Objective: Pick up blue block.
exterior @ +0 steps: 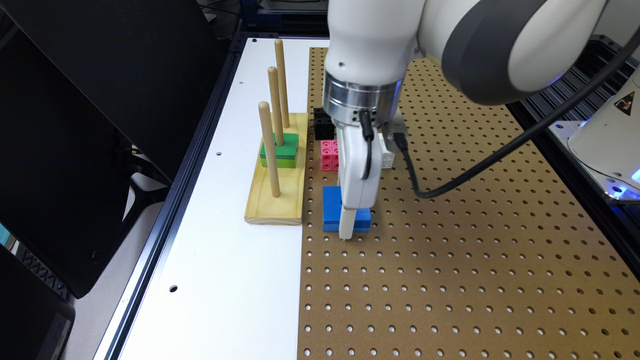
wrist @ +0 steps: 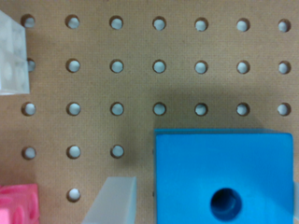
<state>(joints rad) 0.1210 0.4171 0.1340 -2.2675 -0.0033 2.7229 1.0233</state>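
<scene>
Reaching steeply down from the upper part of the exterior view: white Franka arm [exterior: 380,45], silver wrist ring level, gripper [exterior: 350,222] pointed straight at the board. Black cable [exterior: 450,187] looping off the wrist toward the exterior view's right.

Jaws spread wide, holding nothing. In the wrist view, one pale grey finger [wrist: 112,200] standing just beside the blue block [wrist: 224,158], a thin strip of board showing between them. Opposite finger not made out.

Blue block [exterior: 331,205] lying flat on the brown pegboard [exterior: 450,250], directly under the gripper, near the board's edge on the exterior view's left. Broad face up, round hole [wrist: 226,204] opening upward. Square in outline, so no clear long axis; edges running in line with the rows of pegboard holes. Smooth, matte, bright-blue surface, crisp corners.

Pegboard fibrous and tan, drilled in a regular grid. Beyond the block: a pink studded cube [exterior: 328,155], a black studded cube [exterior: 323,125] farther back, and a translucent white cube [exterior: 387,157] partly behind the gripper, all apart from the blue block. Pink cube [wrist: 16,205] and translucent white cube [wrist: 11,56] also at the margins of the wrist view.

On the glossy white tabletop [exterior: 210,250] just beside the pegboard: a pale wooden base [exterior: 275,200] with three upright round dowels, two green blocks [exterior: 280,150] stacked on the middle one.
</scene>
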